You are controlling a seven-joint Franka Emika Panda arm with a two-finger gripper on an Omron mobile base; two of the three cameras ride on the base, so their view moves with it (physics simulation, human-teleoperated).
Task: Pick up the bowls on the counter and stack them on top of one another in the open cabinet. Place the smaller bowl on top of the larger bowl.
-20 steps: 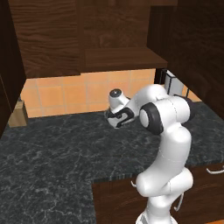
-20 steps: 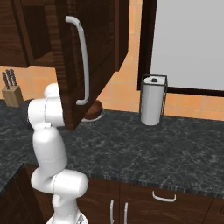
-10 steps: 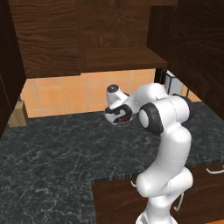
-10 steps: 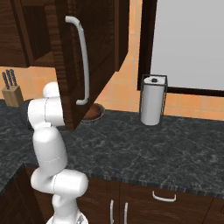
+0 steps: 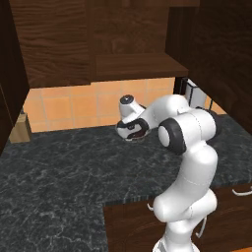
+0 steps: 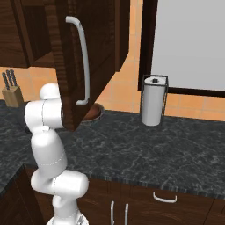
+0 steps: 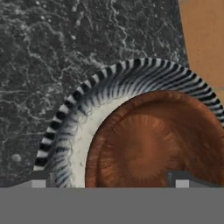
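- Here, in the left base view, the gripper [image 5: 133, 132] hangs low over the counter [image 5: 59, 167], just under the cabinet [image 5: 133, 64] shelf; a sliver of red-brown bowl [image 5: 139, 133] shows at its 3 o'clock side, right beneath it.
- The arm rises from 5 o'clock, bends at a dark elbow joint and reaches toward 10 o'clock, with the hand pointing down.
- In the right base view, the bowls sit on the counter [image 6: 145, 145] behind the open door [image 6: 83, 57]: the small bowl's [image 6: 91, 113] brown shows inside the large bowl's [image 6: 100, 112] grey rim, at 9 o'clock from the paper towel roll [image 6: 153, 102].
- In the hand view, the small bowl [image 7: 153, 144] sits nested in the large bowl [image 7: 87, 113], on the counter [image 7: 65, 48].
- The two fingertips [image 7: 38, 180] stand wide apart at 6 o'clock, one over each bowl, gripping nothing.
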